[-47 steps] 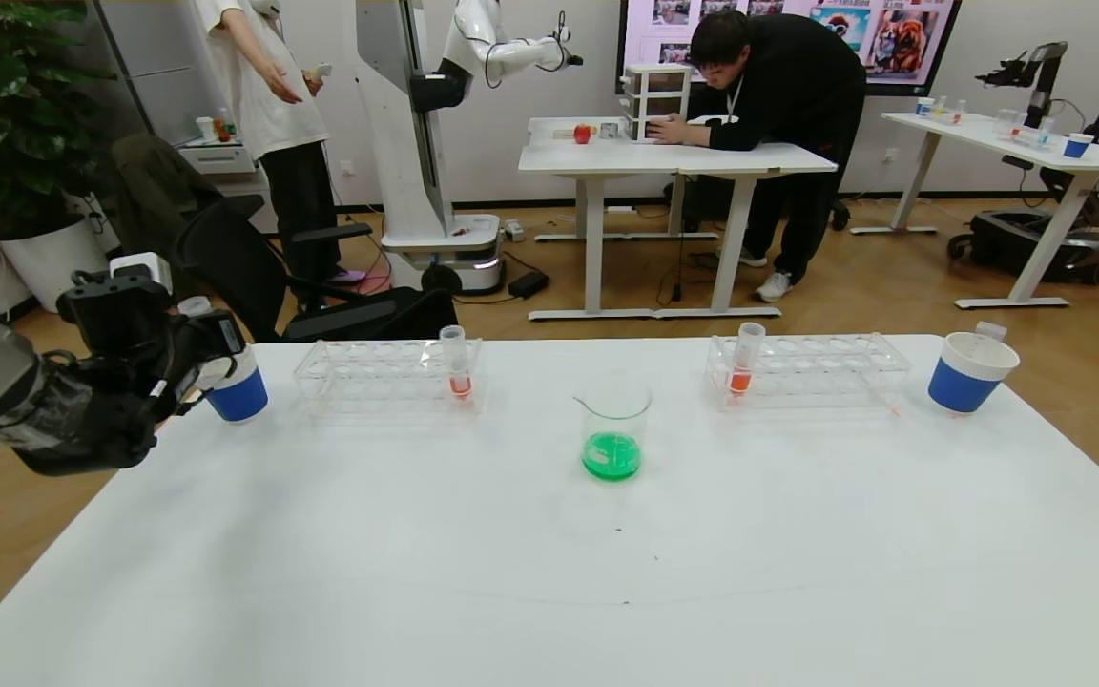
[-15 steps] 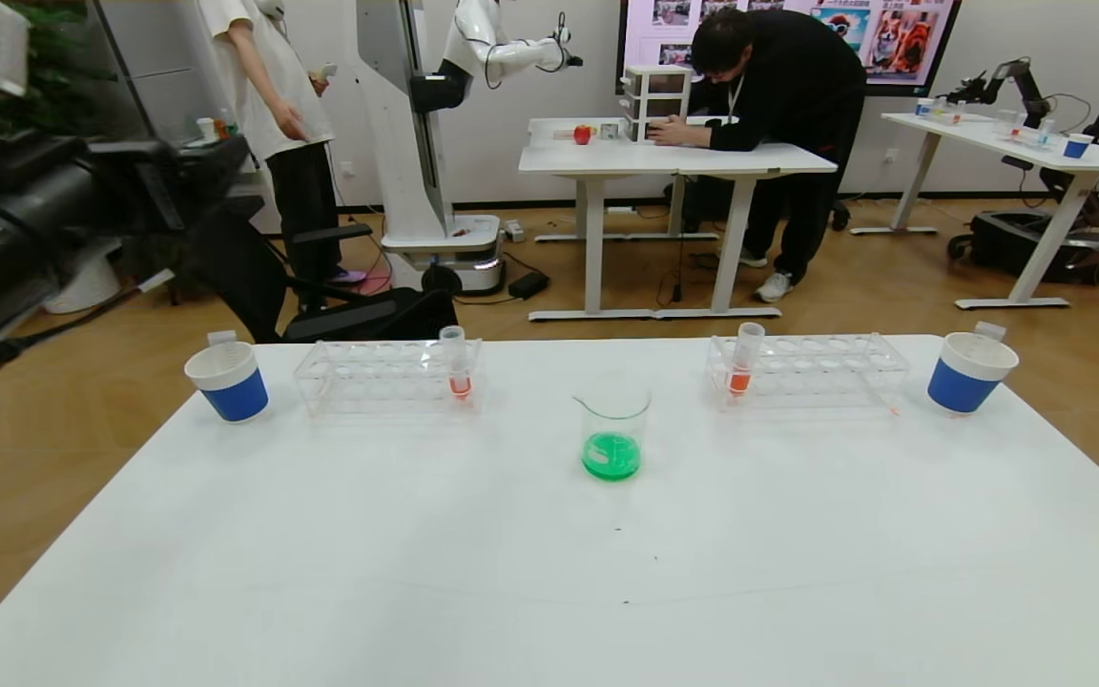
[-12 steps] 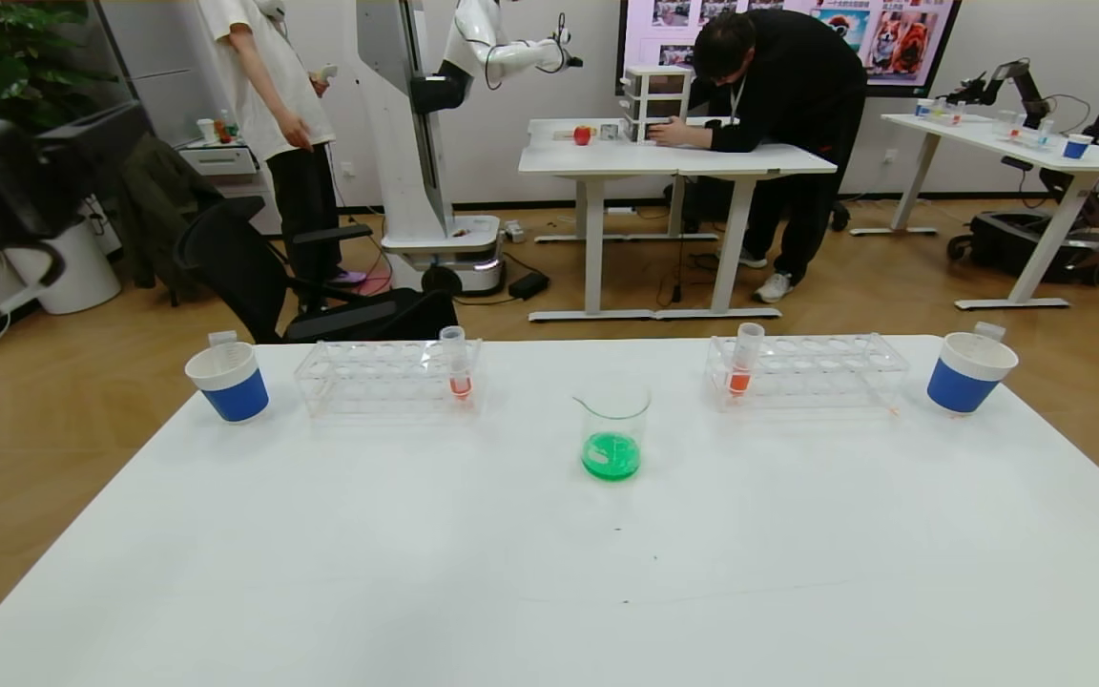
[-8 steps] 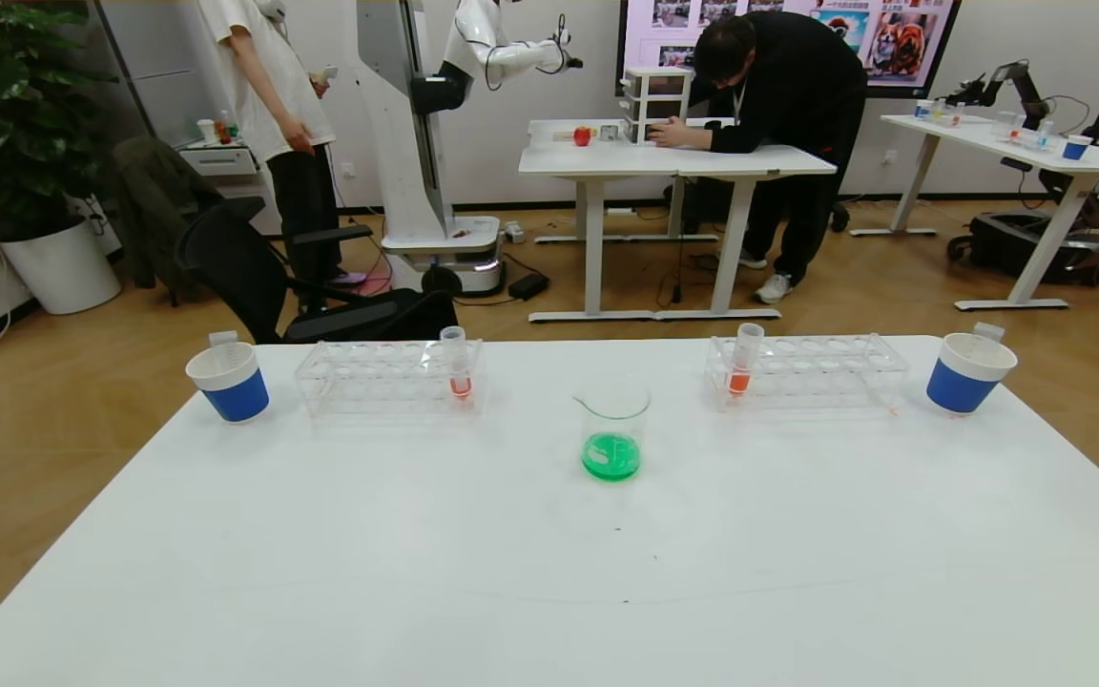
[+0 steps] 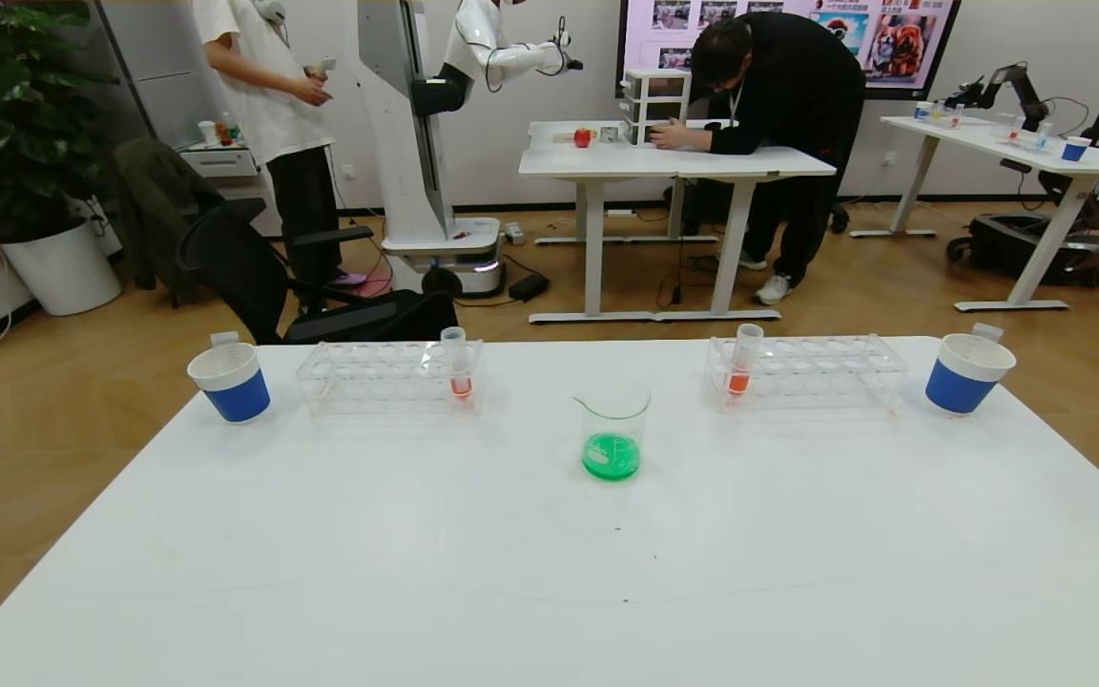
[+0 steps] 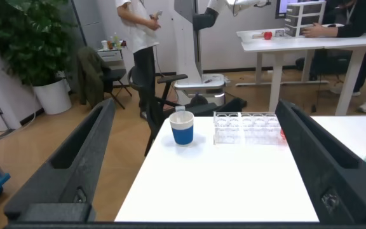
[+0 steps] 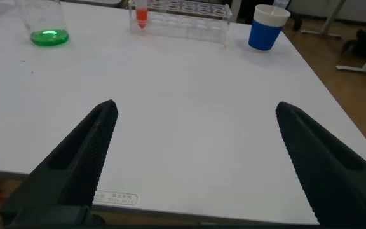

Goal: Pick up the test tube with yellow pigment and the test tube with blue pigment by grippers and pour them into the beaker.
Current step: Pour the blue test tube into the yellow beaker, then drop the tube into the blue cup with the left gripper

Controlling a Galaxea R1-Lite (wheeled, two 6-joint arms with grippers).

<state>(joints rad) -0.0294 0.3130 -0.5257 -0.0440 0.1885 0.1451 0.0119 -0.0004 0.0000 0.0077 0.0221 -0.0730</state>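
Note:
The beaker (image 5: 614, 429) stands mid-table with green liquid in its bottom; it also shows in the right wrist view (image 7: 46, 25). No tube with yellow or blue liquid shows. A clear tube top pokes out of the left paper cup (image 5: 230, 382) and out of the right paper cup (image 5: 967, 372); their contents are hidden. Neither gripper is in the head view. My left gripper (image 6: 196, 107) is open and empty, off the table's left side, facing the left cup (image 6: 183, 128). My right gripper (image 7: 197, 107) is open and empty above the table's near right part.
Two clear racks stand at the back, the left rack (image 5: 387, 377) and the right rack (image 5: 807, 370), each holding one tube with orange-red liquid (image 5: 457, 363) (image 5: 743, 358). A black chair (image 5: 254, 277) stands behind the table's left corner. People and another robot are farther back.
My left arm has lifted away from the left paper cup and swung out of the head view to the left. The cups, racks and beaker have not moved.

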